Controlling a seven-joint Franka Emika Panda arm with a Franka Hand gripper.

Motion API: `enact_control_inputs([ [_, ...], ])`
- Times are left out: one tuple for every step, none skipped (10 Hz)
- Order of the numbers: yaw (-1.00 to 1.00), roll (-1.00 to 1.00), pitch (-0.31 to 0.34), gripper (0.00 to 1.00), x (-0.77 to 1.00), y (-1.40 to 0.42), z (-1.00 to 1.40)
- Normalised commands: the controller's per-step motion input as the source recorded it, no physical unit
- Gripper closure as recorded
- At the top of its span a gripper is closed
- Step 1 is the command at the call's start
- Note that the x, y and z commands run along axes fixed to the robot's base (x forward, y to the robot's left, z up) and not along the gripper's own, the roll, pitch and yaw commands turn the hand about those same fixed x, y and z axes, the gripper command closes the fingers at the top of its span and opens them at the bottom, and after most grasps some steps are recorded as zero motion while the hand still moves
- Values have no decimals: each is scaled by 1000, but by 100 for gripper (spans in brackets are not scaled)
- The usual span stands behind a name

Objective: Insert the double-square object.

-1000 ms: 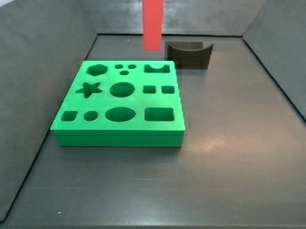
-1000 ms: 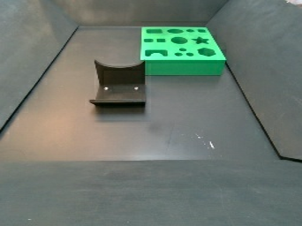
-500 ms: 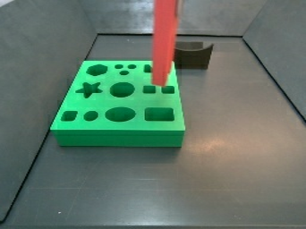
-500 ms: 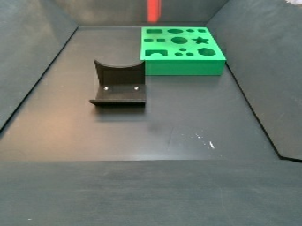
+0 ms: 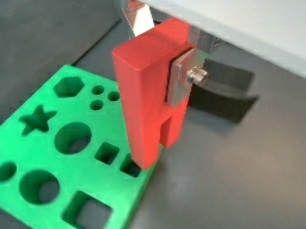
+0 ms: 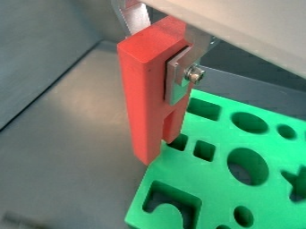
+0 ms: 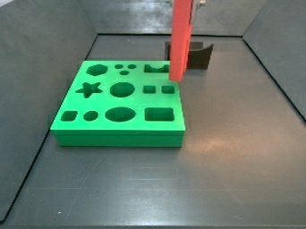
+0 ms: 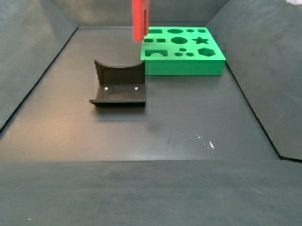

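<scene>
Side views high and angled down over the table (image 7: 227,170), facing roughly opposite ways, both sharing green board (image 7: 121,100) (image 8: 182,49), wrist views close behind the claw (image 5: 180,76), looking down the red bar (image 5: 149,98), probably steeply.

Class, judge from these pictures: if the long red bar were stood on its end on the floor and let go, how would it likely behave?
The double-square object is tall and slender, so on end it would probably tip easily. Its flat, square-edged faces suggest it would lie still rather than roll. It hangs straight from the gripper, clamped near one end only, so it seems stiff.
</scene>
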Motion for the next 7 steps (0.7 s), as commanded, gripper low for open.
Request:
enact_control_inputs([
  [-989,197,0,100,-57,0,0],
  [-986,194,0,100,-74,0,0],
  [-986,196,0,100,-77,0,0],
  [-986,197,0,100,-77,0,0],
  [-986,194,0,100,-83,0,0],
  [-986,187,21,100,-109,-9,0],
  [-986,174,47,100,-131,-26,0],
])
